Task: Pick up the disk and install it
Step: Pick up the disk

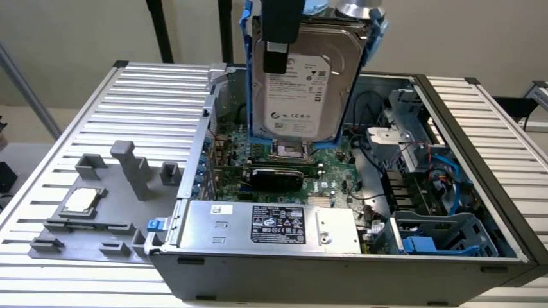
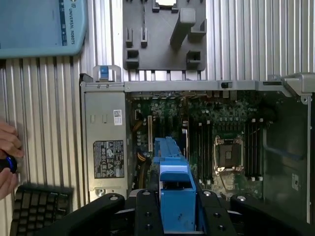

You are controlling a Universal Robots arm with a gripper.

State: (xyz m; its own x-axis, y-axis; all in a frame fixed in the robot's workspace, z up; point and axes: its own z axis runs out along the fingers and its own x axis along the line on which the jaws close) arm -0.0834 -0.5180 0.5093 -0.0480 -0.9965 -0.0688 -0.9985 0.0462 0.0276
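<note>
OK, I see the disk (image 1: 301,83) hanging upright on edge, white label toward the exterior camera, above the motherboard (image 1: 283,168) of the open case (image 1: 466,115), roughly over the CPU socket (image 1: 289,153). The gripper (image 2: 176,214) reaches straight down from above, jaws clamped on the blue carrier, one black finger (image 1: 276,38) across the label face. The silver power supply (image 1: 265,224) sits at the near wall and the blue drive cage (image 1: 437,239) in the exterior view's right corner, well apart from the disk.
</note>
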